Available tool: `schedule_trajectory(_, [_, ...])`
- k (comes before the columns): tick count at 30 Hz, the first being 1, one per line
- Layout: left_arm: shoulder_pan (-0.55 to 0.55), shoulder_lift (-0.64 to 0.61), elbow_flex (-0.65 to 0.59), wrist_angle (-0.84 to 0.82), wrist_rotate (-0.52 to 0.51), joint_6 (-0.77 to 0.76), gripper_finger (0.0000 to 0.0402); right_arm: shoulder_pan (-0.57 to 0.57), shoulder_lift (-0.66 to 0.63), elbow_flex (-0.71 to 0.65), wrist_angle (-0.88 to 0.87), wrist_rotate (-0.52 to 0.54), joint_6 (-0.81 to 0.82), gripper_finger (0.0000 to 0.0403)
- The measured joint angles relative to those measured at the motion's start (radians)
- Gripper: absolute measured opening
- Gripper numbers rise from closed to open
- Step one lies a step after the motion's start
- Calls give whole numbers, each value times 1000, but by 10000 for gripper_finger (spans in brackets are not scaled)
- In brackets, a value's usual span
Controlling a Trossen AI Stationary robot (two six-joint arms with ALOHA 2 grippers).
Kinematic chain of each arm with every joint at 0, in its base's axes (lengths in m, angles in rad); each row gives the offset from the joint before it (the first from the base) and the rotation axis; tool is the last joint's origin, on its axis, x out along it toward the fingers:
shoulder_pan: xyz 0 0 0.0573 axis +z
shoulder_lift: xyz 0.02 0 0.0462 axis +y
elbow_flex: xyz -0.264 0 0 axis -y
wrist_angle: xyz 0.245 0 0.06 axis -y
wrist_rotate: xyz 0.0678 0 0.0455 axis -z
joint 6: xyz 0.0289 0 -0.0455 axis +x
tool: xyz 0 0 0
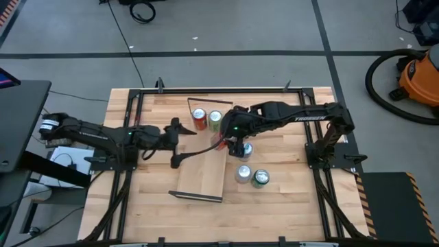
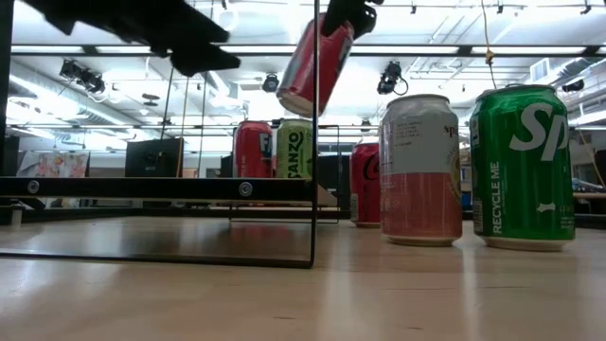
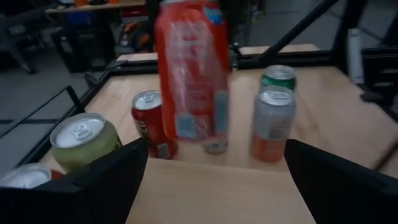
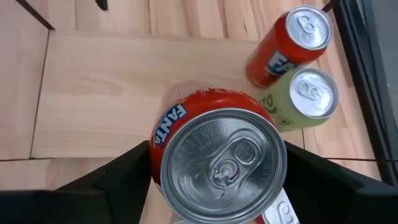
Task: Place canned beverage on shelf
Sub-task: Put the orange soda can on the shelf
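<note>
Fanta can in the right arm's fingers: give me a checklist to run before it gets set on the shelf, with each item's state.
1. Grip: the right gripper holds the Fanta can, a finger on each side. Ok.
2. Lift: the can hangs tilted in the air, off the table, in the low view. Ok.
3. Position: the can is over the shelf board. Ok.
4. Landing spot: bare board lies beside the red can and green can already standing there. Ok.
5. Can upright for release: tilted. Not ok.
6. Left gripper: fingers open at the shelf's side, close to the drop area. Clearance cannot tell.
</note>
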Motion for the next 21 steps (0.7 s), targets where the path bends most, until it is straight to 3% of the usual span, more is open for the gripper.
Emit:
schedule_trajectory(14, [29, 318, 226, -23, -23, -9, 389, 17, 19, 0, 74, 30, -41, 321])
schedule_trajectory(21, [29, 386, 286, -55, -23, -15, 378, 23, 19, 0, 79, 34, -49, 321])
